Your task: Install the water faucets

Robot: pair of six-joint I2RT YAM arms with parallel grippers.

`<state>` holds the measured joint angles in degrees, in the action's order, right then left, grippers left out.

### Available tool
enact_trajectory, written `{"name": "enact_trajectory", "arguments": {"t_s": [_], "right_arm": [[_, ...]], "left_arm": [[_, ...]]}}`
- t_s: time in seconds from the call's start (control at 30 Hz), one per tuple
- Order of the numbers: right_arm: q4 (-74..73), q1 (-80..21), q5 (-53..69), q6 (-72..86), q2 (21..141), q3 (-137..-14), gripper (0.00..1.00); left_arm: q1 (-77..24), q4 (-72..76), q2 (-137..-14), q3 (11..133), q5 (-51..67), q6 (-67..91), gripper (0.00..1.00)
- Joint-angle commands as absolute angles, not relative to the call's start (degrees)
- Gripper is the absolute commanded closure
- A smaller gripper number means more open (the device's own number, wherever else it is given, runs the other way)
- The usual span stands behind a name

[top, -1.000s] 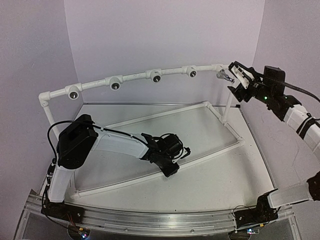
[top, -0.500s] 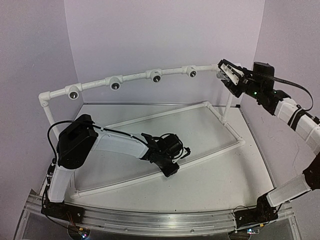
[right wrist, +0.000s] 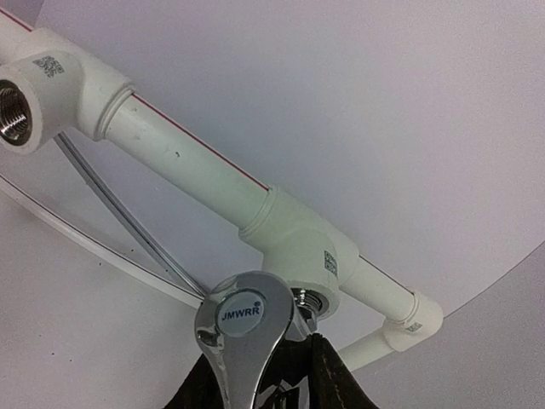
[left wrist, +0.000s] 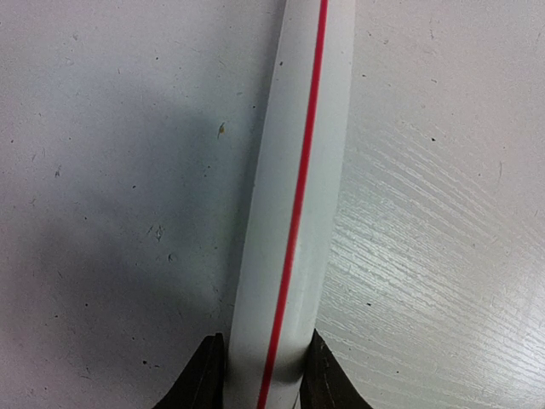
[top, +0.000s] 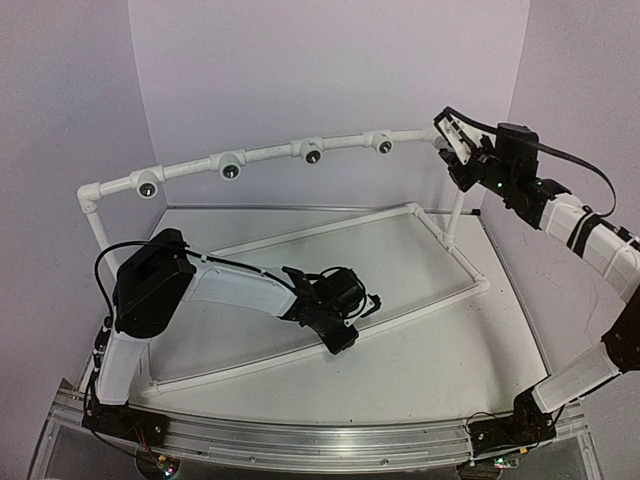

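**Chrome faucet held at the right end of the pipe rail**

A raised, curved white plastic pipe rail (top: 270, 153) spans the back of the pale bench (top: 450, 360). Four round grey sockets (top: 232, 168) are spaced along it.

In front of the rail's right half and lower down, the left gripper (top: 338, 308) is clamped on a long white plastic pipe with a thin red stripe (left wrist: 294, 170). This pipe lies on the bench. In the left wrist view the gripper's black fingers (left wrist: 203, 379) press against both sides of the pipe.

At the rail's right end the right gripper (top: 450, 140) is raised to rail height. Its dark fingers (right wrist: 330, 375) are drawn in around a small shiny chrome water faucet (right wrist: 243, 324). The round cap on the faucet's lever reads JMWRR. The faucet's base sits at the threaded mouth of a white tee fitting (right wrist: 298, 251) on the rail. The next fitting leftward along the rail shows a bare metal-threaded opening (right wrist: 13, 102).
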<state>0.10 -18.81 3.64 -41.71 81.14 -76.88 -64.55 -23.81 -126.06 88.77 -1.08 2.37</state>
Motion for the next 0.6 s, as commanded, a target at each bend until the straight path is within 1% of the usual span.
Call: {"name": "enact_trajectory", "arguments": {"t_s": [0.0, 0.07, 0.17, 0.27, 0.43, 0.57], "right_arm": [[2.83, -18.74, 2.62, -32.65, 81.72, -78.54, 0.83], [2.82, -18.82, 2.55, -29.16, 81.67, -78.47, 0.87], [3.22, -18.80, 2.64, -23.03, 81.66, -78.38, 0.90], [4.38, -18.76, 2.66, -15.03, 81.81, -78.01, 0.92], [7.22, -18.76, 2.52, -0.09, 81.67, -76.60, 1.00], [9.94, -18.80, 2.48, 11.92, 81.58, -74.59, 1.00]], "left_arm": [[-65.50, -35.21, -129.07, 85.06, 1.95, 6.77, 1.00], [-65.48, -35.23, -129.06, 85.08, 1.86, 6.83, 1.00], [-65.48, -35.25, -129.09, 84.99, 1.81, 6.88, 1.00], [-65.45, -35.24, -129.17, 84.99, 1.77, 6.96, 1.00], [-65.48, -35.24, -129.20, 85.17, 1.89, 7.19, 1.00], [-65.48, -35.21, -129.28, 85.17, 1.92, 7.40, 1.00]]}}
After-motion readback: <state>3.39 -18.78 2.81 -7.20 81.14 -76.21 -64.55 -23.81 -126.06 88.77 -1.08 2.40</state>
